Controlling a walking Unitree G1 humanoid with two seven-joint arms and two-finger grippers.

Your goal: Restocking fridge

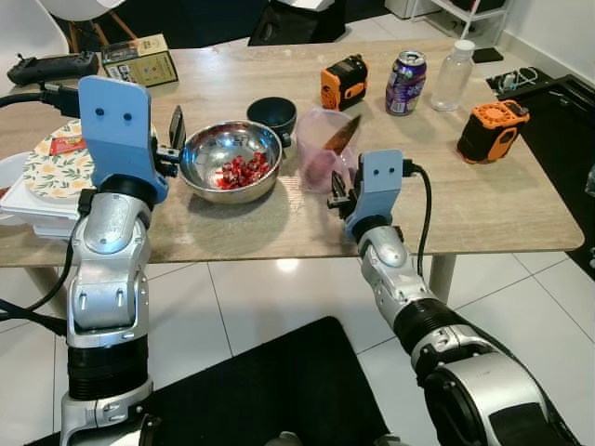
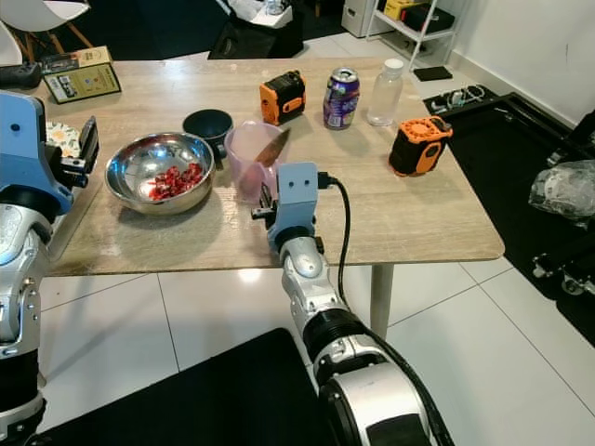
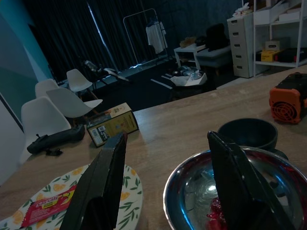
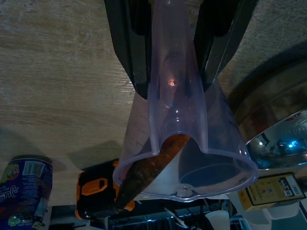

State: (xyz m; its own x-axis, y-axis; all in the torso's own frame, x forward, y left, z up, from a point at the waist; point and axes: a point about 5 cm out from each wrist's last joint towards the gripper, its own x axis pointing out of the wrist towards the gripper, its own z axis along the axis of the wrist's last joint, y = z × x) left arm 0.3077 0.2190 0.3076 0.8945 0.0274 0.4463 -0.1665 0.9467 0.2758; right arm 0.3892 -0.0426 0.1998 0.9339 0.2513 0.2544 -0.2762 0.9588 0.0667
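right pincer (image 1: pixel 337 197) clamped on handle of translucent purple plastic jug (image 1: pixel 325 149) holding brown stick, frame centre on wooden tabletop (image 1: pixel 483 204). left pincer (image 3: pixel 168 191) spread open beside steel bowl of red pieces (image 1: pixel 232 160). restocking barely begun; everything still to carry to fridge.

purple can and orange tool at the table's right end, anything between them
A clear plastic bottle stands between the purple can and the orange tool, nearer the can, by the table's far edge. The left eye view shows it.
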